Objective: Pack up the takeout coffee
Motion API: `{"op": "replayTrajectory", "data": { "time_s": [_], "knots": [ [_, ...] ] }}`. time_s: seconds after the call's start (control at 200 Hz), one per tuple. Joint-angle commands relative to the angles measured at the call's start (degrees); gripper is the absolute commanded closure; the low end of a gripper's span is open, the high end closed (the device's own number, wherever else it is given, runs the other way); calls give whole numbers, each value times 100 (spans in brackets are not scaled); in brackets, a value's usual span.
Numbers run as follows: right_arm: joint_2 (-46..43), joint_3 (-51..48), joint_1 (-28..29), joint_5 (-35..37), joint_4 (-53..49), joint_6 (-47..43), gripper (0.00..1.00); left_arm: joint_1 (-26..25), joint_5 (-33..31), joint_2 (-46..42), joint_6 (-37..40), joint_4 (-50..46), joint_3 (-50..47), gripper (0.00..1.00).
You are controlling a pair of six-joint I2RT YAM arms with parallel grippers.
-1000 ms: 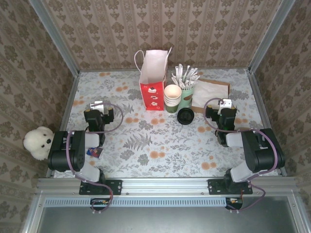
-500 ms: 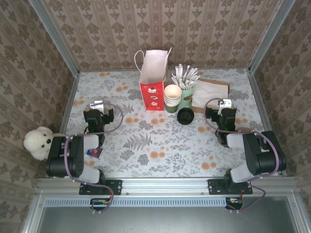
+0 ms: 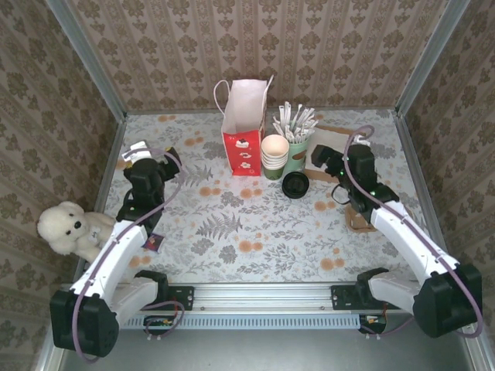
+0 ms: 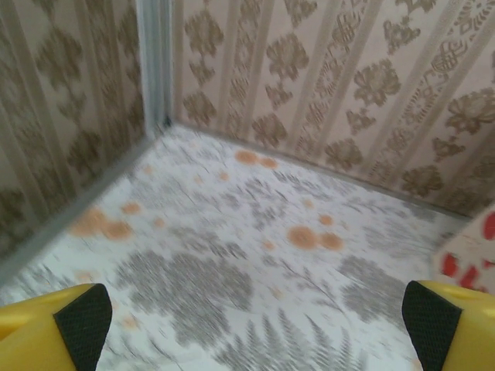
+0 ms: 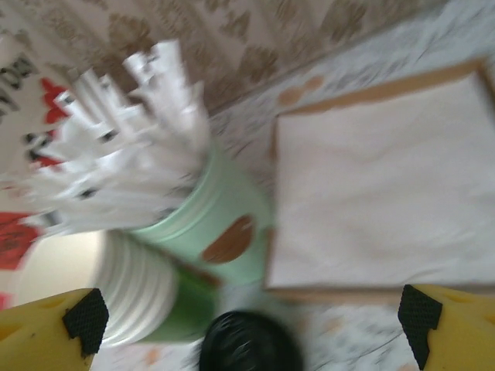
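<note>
The gift bag [image 3: 243, 151] beside the takeout coffee [image 3: 274, 153] bears unreadable print.

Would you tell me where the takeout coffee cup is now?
Top view: the takeout coffee cup stands centre-back, between the red gift bag and the green cup of sticks.

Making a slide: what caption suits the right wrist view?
Open right gripper faces takeout coffee cup, stick-filled cup, black disc, napkins.

Blurred takeout coffee [image 5: 147, 297]; blurred black disc [image 5: 247, 345] cut by right wrist view's lower edge.
</note>
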Motion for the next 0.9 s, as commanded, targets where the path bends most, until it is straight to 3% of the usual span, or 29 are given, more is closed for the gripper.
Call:
{"op": "replayTrajectory", "data": {
  "time_s": [0.0, 0.255, 0.475, 0.895],
  "knots": [
    [502, 856, 571, -124, -1768, 1591, 3, -244, 644, 239, -1488, -1377, 240, 0],
    [2225, 2681, 1264, 533, -3011, 2318, 24, -762, 2333, 875, -1201, -603, 347, 0],
    [2904, 3489, 1299, 985, -3166, 2196, 45, -908, 2718, 1384, -760, -304, 369, 0],
    [3661, 4374, 1336, 643, -3341, 1791, 59, -905, 3546, 1827, -444, 148, 411, 0]
  ]
}}
